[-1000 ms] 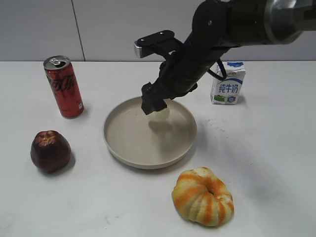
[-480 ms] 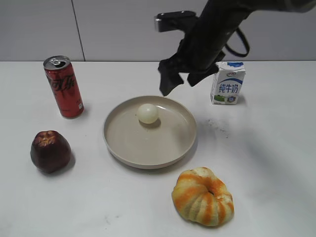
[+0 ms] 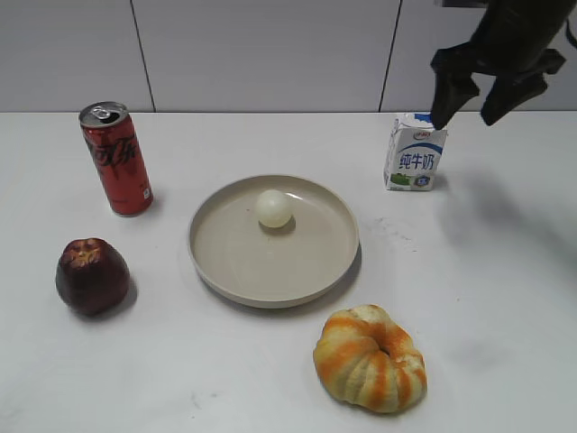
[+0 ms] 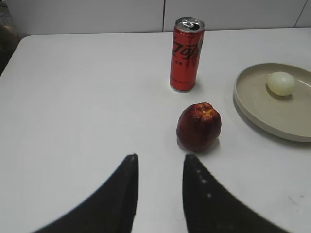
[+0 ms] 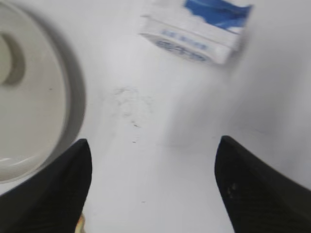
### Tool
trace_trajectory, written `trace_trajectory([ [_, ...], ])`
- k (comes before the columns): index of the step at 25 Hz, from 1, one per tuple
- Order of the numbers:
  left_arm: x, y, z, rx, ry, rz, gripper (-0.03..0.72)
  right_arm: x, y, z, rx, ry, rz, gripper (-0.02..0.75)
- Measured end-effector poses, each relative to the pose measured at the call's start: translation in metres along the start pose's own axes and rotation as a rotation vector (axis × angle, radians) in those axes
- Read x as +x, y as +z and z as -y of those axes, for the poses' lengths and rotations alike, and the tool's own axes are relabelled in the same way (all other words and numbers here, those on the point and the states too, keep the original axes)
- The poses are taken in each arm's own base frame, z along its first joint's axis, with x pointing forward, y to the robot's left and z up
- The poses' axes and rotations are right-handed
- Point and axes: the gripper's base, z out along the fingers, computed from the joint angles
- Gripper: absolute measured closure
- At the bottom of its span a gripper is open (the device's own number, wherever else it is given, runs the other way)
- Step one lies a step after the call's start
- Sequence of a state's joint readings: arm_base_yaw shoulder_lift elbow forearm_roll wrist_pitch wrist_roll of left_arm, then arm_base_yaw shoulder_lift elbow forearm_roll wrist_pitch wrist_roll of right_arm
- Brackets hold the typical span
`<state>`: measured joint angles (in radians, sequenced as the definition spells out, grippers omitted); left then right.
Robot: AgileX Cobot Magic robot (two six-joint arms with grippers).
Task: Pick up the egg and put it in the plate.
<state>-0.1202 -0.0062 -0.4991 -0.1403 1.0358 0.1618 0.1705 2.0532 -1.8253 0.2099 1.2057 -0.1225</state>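
The pale egg [image 3: 273, 208] lies inside the beige plate [image 3: 234, 271], toward its far side. It also shows in the left wrist view [image 4: 281, 83] on the plate [image 4: 257, 111]. My right gripper [image 3: 469, 113] is open and empty, raised high at the upper right near the milk carton [image 3: 415, 152]. In the right wrist view its jaws [image 5: 153, 150] are wide apart over bare table, with the plate's rim [image 5: 73, 111] at the left. My left gripper [image 4: 159, 160] is open and empty over the table, short of the apple [image 4: 199, 126]; it is out of the exterior view.
A red cola can [image 3: 116, 158] stands at the back left. A dark red apple [image 3: 91, 276] sits front left. An orange-striped pumpkin-shaped thing [image 3: 370, 358] lies in front of the plate. The milk carton [image 5: 194, 29] stands back right.
My right gripper let go of the egg in the plate, then rose and moved away to the upper right. The egg stays in the plate. The left arm has not moved.
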Motion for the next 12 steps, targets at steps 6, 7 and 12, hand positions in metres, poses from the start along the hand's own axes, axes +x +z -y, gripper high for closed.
trace_trajectory([
  [6,0.000,0.000,0.000,0.000,0.000,0.000,0.459,0.010,-0.027,0.055,0.098,0.134,0.036,0.145],
  [7,0.000,0.000,0.000,0.000,0.000,0.000,0.459,0.016,-0.035,0.061,0.108,0.150,0.042,0.145],
  [12,0.000,0.000,0.000,0.000,0.000,0.000,0.459,0.053,-0.067,0.058,0.155,0.157,0.043,0.146],
])
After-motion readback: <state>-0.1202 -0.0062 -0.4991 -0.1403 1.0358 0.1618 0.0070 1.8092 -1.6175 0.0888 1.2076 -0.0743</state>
